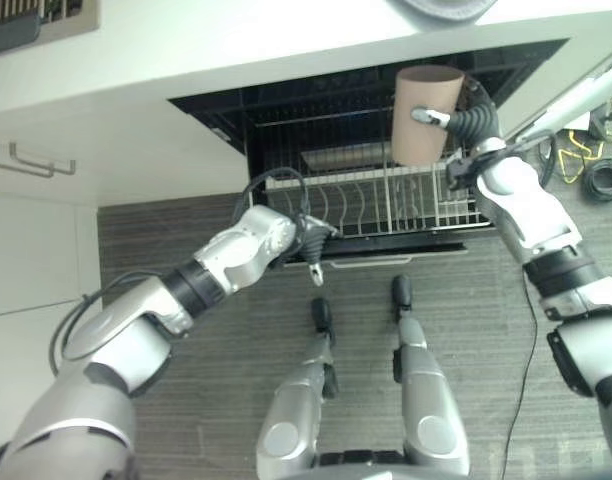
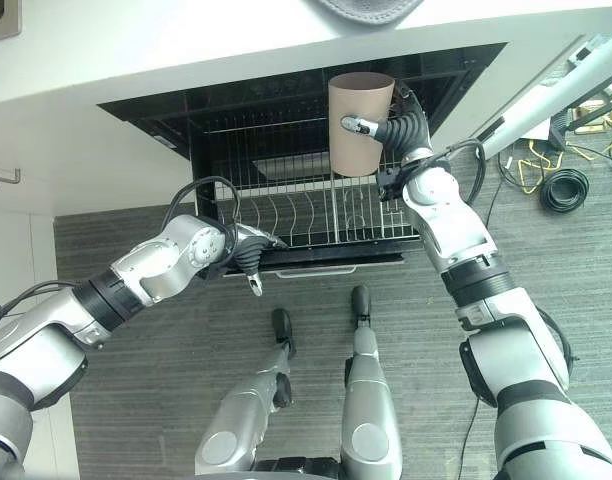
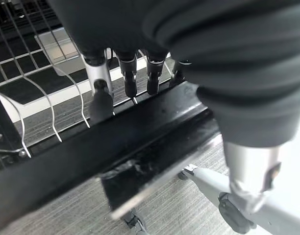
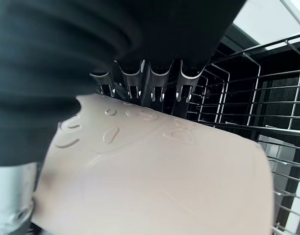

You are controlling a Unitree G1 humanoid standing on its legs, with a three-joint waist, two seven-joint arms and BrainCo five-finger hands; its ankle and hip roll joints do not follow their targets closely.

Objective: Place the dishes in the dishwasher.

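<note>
Gripping tan cup (image 2: 361,122), right hand (image 2: 404,128)

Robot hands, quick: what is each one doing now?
Left robot hand: fingers open at the dishwasher rack's front edge.
Right robot hand: closed around a tan cup.

— What is being loaded? A tan cup (image 2: 360,122), plain-sided and slightly tapered, with raised moulded marks on the surface seen up close; it is held upright in mid-air, open mouth up.

— And where does it sit? Above the dishwasher (image 1: 286,115) opening, over the right part of the pulled-out wire rack (image 1: 376,205), clear of the tines.

— The dishwasher itself? A dark cavity under a white counter, its rack of thin white-grey wire drawn forward, rows of curved tines standing along the front, nothing resting among those in sight.
</note>
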